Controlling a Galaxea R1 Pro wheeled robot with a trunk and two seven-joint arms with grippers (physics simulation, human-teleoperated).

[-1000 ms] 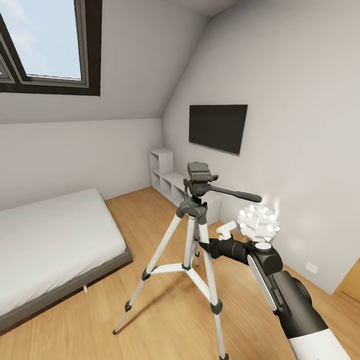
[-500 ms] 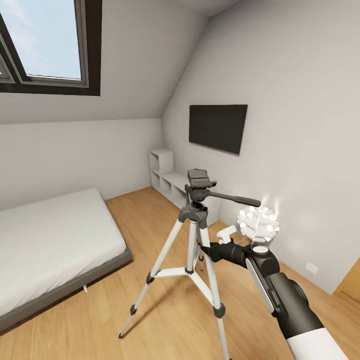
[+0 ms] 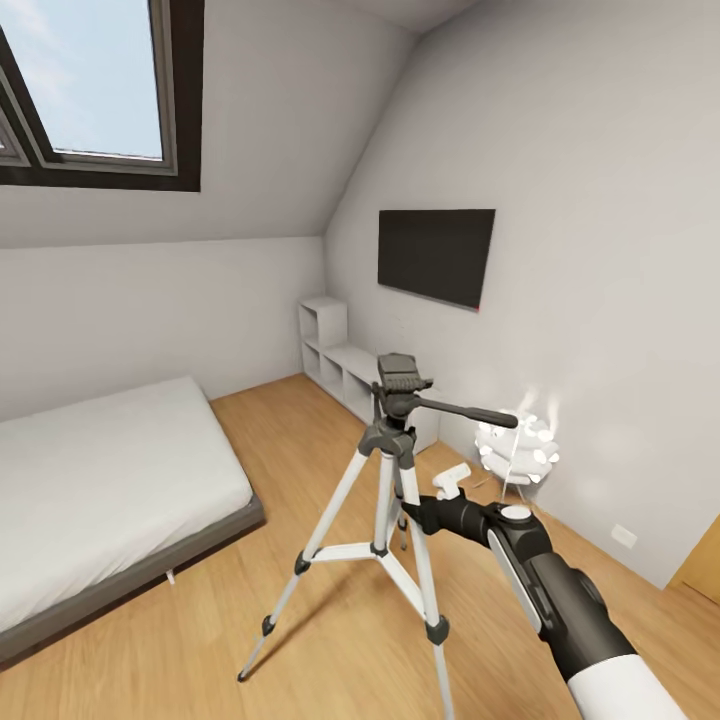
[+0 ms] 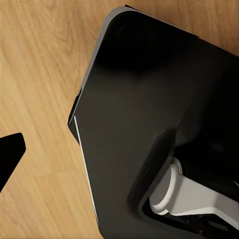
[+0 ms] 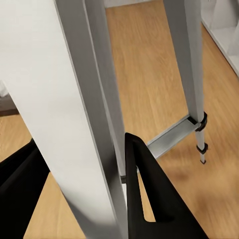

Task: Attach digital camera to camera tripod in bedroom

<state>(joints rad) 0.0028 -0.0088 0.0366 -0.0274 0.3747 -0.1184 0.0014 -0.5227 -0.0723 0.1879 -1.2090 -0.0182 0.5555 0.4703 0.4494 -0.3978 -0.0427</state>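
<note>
While clamped on 1 silver-white leg of the camera tripod (image 3: pixel 385 505), right gripper (image 5: pixel 82 196) reaches in from the side, black fingers (image 5: pixel 144 194) straddling that leg below the dark head (image 3: pixel 402 385), presumably to steady or shift the stand. It is being lowered, its 3 feet just off the wood floor (image 3: pixel 200 640), between the bed's (image 3: pixel 100 480) corner and the white cube shelves (image 3: pixel 345 365) under the wall TV (image 3: pixel 436 254). Digital camera: whereabouts impossible to tell. Left fingers: state impossible to tell, with dark robot housing (image 4: pixel 149 124) over floorboards.
</note>
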